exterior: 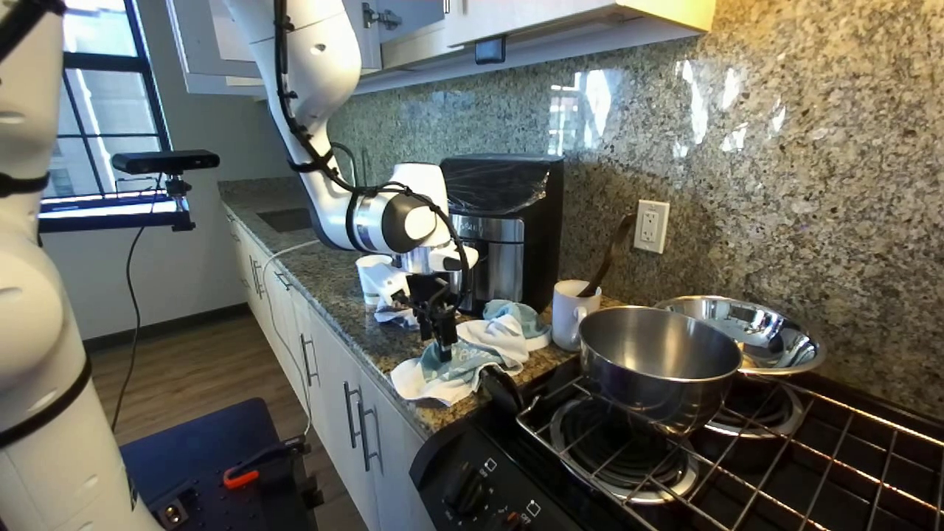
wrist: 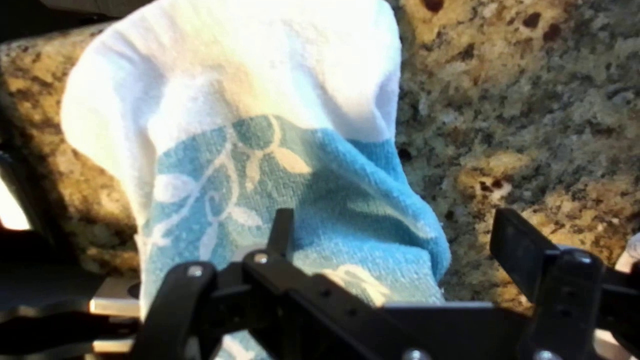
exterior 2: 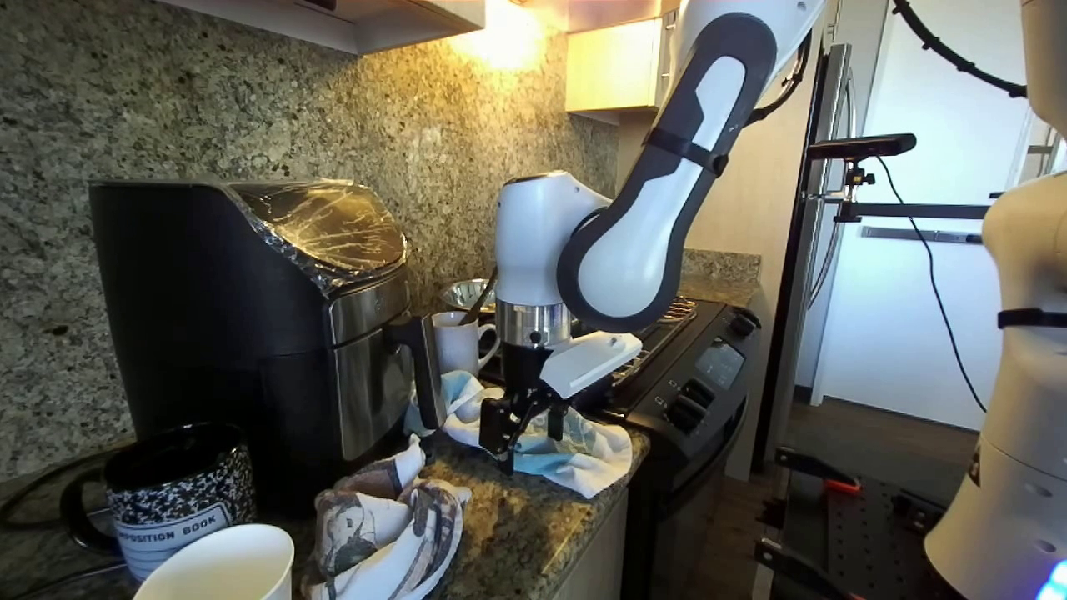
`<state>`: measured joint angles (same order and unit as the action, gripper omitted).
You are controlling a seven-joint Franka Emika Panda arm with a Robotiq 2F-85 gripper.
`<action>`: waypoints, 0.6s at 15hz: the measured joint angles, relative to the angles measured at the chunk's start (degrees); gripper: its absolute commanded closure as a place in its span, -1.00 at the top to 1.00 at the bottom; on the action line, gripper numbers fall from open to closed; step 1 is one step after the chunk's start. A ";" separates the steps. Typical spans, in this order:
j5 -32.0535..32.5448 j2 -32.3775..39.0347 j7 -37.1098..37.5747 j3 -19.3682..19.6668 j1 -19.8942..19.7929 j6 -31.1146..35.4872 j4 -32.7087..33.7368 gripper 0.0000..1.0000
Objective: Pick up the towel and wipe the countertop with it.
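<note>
A white and blue-green towel with a leaf pattern lies crumpled on the granite countertop, near its front edge beside the stove. The towel shows in both exterior views [exterior: 464, 363] [exterior 2: 575, 454] and fills much of the wrist view [wrist: 225, 165]. The countertop [exterior 2: 513, 521] also shows in the wrist view [wrist: 475, 100]. My gripper [exterior: 436, 343] points down at the towel; it also shows in an exterior view [exterior 2: 532, 446]. In the wrist view the gripper [wrist: 395, 220] is open, one finger over the towel, the other over bare granite past the towel's edge. Nothing is held; contact is unclear.
A black air fryer [exterior: 494, 228] stands behind the gripper. A white mug [exterior: 569, 317] and steel bowl [exterior: 656, 361] stand near the stove [exterior: 509, 472]. A brown-patterned cloth [exterior 2: 392, 533], speckled mug [exterior 2: 183, 500] and white cup [exterior 2: 221, 571] are farther along the counter.
</note>
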<state>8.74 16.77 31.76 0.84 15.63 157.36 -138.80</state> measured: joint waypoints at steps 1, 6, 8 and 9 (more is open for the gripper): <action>0.07 0.00 0.28 0.43 0.44 0.02 0.00 0.31; 2.17 0.00 2.80 2.10 1.83 0.03 -0.03 -0.46; 3.31 0.00 3.90 2.51 2.17 0.03 -0.08 -0.77; 3.85 0.00 4.46 2.59 2.25 0.03 -0.12 -0.90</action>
<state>12.59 16.77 36.22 3.44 17.88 157.39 -138.93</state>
